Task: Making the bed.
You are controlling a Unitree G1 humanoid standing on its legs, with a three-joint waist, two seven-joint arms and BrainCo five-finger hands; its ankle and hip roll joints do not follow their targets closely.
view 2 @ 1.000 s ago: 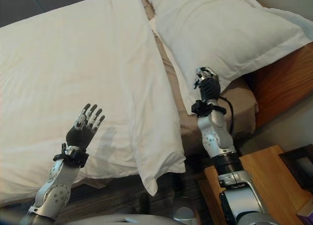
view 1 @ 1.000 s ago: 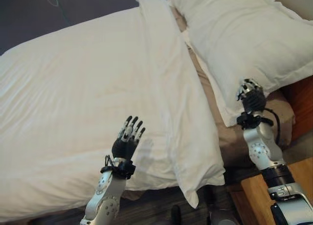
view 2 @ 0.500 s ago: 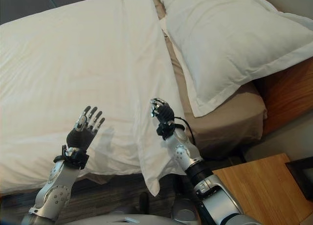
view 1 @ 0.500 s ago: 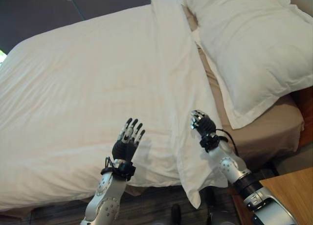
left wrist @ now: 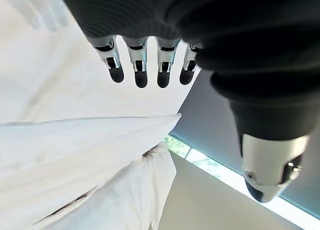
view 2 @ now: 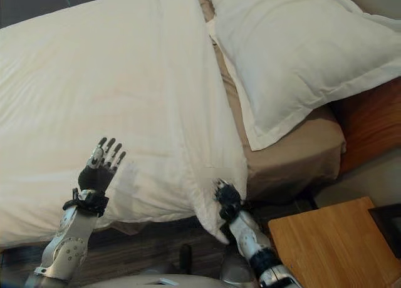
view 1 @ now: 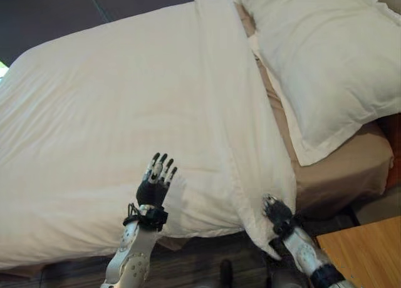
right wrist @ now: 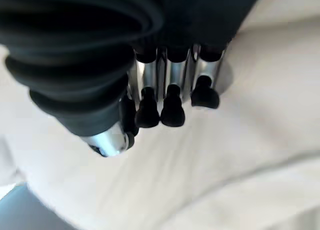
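A white duvet [view 1: 138, 94] covers most of the bed, its folded top edge running beside a large white pillow [view 1: 326, 56]. A strip of beige sheet [view 1: 338, 169] shows under the pillow. My left hand [view 1: 153, 186] is raised over the duvet's near edge, open, fingers [left wrist: 141, 65] straight and holding nothing. My right hand [view 2: 227, 197] is low at the bedside, against the duvet's hanging near corner [view 2: 216, 228]. Its fingers [right wrist: 170, 97] are relaxed and close to the white cloth, with nothing pinched.
A wooden nightstand [view 2: 326, 238] stands at the lower right, close to my right arm. The wooden headboard [view 2: 369, 125] rises behind the pillow. Dark floor runs along the bed's near side.
My right hand has swung from the pillow's edge, past the duvet's fold, down to the duvet's near corner. The left hand has dropped slightly. The camera has shifted a little.
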